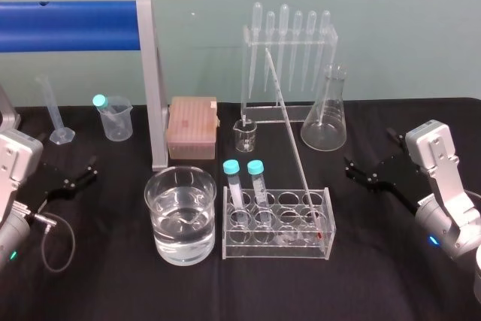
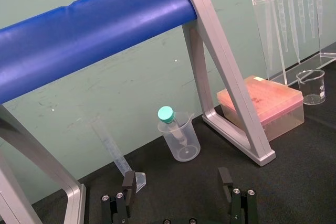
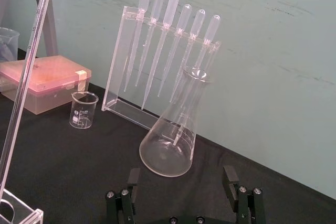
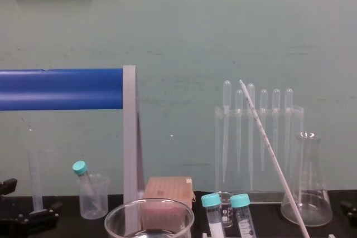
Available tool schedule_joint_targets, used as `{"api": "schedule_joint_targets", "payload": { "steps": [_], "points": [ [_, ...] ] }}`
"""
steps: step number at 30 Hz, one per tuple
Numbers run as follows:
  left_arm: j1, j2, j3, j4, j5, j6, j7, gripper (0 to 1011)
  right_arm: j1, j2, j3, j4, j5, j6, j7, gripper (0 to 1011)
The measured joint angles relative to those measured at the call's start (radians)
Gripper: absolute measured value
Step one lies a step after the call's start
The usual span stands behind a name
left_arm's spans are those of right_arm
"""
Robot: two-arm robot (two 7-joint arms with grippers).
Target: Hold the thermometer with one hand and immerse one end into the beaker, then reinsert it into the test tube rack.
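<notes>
Far left: left gripper [image 2: 177, 179] low over the black table [image 1: 113, 283], jaws wide, empty. Left of centre: beaker [image 1: 159, 219], part full of water. Just beside it on the right: rack [image 1: 274, 252], with the thermometer [image 1: 289, 129] leaning in a right-end hole, red tip down, top tilted back and left. Far right: right gripper [image 3: 181, 178], jaws wide, empty, well apart from the rack.

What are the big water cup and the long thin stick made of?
The beaker looks like clear, shiny glass: you see water through it and its thick rim glints. The thermometer seems thin whitish glass with dark scale marks, though plastic can't be ruled out.
</notes>
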Motion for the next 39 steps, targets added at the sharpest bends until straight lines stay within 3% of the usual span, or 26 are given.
{"api": "schedule_joint_targets", "payload": {
  "steps": [39],
  "points": [
    [0.000, 0.000, 0.000, 0.000, 0.000, 0.000, 0.000, 1008, 0.000, 0.000, 0.000, 0.000, 0.000, 0.000, 0.000, 1004]
  ]
}}
